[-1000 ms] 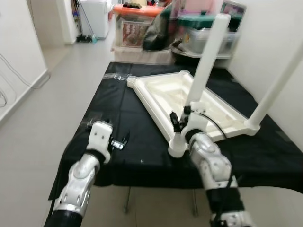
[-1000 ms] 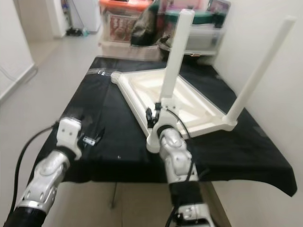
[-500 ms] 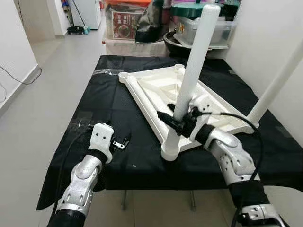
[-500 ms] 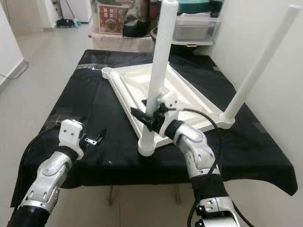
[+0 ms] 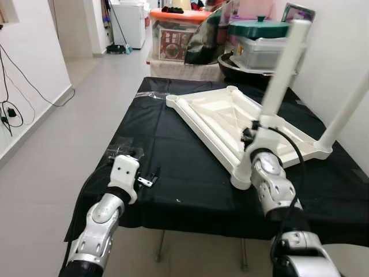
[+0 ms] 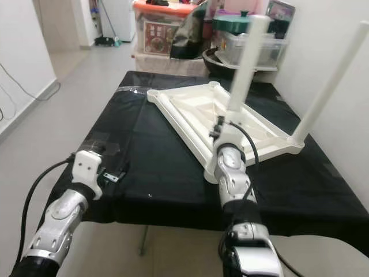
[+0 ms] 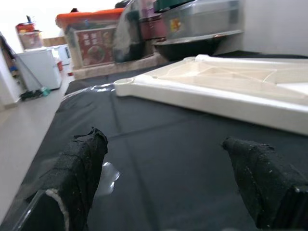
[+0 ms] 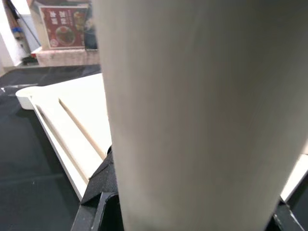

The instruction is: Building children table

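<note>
A white children's table top [image 5: 210,112] lies upside down on a table covered in black cloth [image 5: 173,150]. One white leg [image 5: 281,69] stands upright in its near corner socket, and a second leg [image 5: 349,109] stands in the right corner. My right gripper [image 5: 249,135] is shut on the near leg low down, just above the socket; in the right wrist view the leg [image 8: 192,106] sits between the black fingers [image 8: 98,197]. My left gripper [image 5: 149,178] rests open on the cloth at the front left, its fingers [image 7: 82,163] wide apart with nothing between them.
Behind the table stand an orange-lidded box [image 5: 179,29], a green-lidded container [image 5: 258,34] and a dark bowl [image 5: 239,62]. A white wall [image 5: 340,40] runs close along the right. Open grey floor [image 5: 75,109] lies to the left, with cables [image 5: 8,109] by the wall.
My right forearm has swung from the leg's right side back to straight in front of it, still shut on the leg. The head view has shifted. The left arm has stayed put.
</note>
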You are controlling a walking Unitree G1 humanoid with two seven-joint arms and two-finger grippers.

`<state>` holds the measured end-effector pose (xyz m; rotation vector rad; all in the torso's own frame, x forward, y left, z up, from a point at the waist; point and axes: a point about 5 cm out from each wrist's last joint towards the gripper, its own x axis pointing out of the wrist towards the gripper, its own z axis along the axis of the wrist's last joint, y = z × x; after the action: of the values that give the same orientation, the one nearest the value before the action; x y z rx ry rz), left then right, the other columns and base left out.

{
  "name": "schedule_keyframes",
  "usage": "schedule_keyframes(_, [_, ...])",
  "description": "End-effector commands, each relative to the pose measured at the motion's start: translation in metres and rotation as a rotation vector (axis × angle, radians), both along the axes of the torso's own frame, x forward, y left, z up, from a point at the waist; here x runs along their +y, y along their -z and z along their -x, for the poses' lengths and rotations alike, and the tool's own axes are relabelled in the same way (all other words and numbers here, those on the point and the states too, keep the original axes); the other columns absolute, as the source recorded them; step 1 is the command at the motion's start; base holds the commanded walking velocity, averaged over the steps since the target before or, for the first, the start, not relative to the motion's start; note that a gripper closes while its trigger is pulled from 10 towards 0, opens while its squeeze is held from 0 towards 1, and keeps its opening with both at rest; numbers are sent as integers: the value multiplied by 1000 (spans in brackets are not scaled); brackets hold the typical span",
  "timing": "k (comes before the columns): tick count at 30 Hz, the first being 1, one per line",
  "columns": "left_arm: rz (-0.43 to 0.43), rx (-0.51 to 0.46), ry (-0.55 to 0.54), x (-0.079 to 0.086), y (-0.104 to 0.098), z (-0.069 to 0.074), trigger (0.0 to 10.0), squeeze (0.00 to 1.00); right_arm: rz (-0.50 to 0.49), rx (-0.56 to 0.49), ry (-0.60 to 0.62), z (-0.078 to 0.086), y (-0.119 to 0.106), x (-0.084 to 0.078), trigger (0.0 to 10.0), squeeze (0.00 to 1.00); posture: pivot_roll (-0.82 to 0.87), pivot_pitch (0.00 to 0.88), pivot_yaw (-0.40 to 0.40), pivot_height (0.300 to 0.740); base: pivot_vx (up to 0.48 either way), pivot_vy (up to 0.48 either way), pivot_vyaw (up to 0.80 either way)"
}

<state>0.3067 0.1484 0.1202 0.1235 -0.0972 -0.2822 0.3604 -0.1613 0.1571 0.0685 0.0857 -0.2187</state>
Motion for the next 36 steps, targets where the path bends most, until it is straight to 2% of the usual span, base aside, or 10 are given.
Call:
schedule_keyframes(1, [-9, -7, 25, -7, -1, -3, 10000, 0, 6, 225, -163, 21, 44, 37, 10000, 0, 146, 0, -69, 740, 0, 0, 0])
schedule_keyframes(2, [-8, -6, 34, -10, -1, -2, 10000, 0, -16, 143, -290, 25, 33, 59, 10000, 0, 146, 0, -63, 740, 0, 0, 0])
schedule_keyframes(3, [-7, -5, 44, -12, -1, -1, 10000, 0, -14, 64, -362, 28, 20, 69, 10000, 1000, 144, 0, -61, 740, 0, 0, 0])
schedule_keyframes(9, [-12, -1, 48, -11, 0, 0, 10000, 0, 41, -35, -474, 23, 1, 70, 10000, 1000, 148, 0, -54, 740, 0, 0, 0])
schedule_keyframes(10, [-13, -2, 44, -9, 0, -1, 10000, 0, 59, -65, -510, 17, -7, 68, 10000, 0, 146, 0, -57, 740, 0, 0, 0])
schedule_keyframes(22, [-9, -11, 13, -6, -2, -4, 10000, 0, 68, -257, -1073, 38, -42, 62, 10000, 0, 170, 0, -88, 740, 0, 0, 0])
schedule_keyframes(24, [-7, -8, -5, -1, 0, 0, 10000, 0, 89, -130, -1060, 30, -19, 62, 0, 0, 177, 0, -96, 740, 0, 0, 0])
schedule_keyframes(25, [-7, -8, -5, -1, 0, 0, 10000, 0, 89, -130, -1060, 30, -19, 62, 0, 0, 177, 0, -96, 740, 0, 0, 0])
schedule_keyframes(34, [-13, -3, -11, 2, 1, 1, 10000, 0, 61, 227, -31, -9, 34, -9, 0, 0, 165, 0, -92, 740, 0, 0, 0])
schedule_keyframes(36, [-13, -3, -11, 2, 1, 1, 10000, 0, 61, 227, -31, -9, 34, -9, 0, 0, 165, 0, -92, 740, 0, 0, 0])
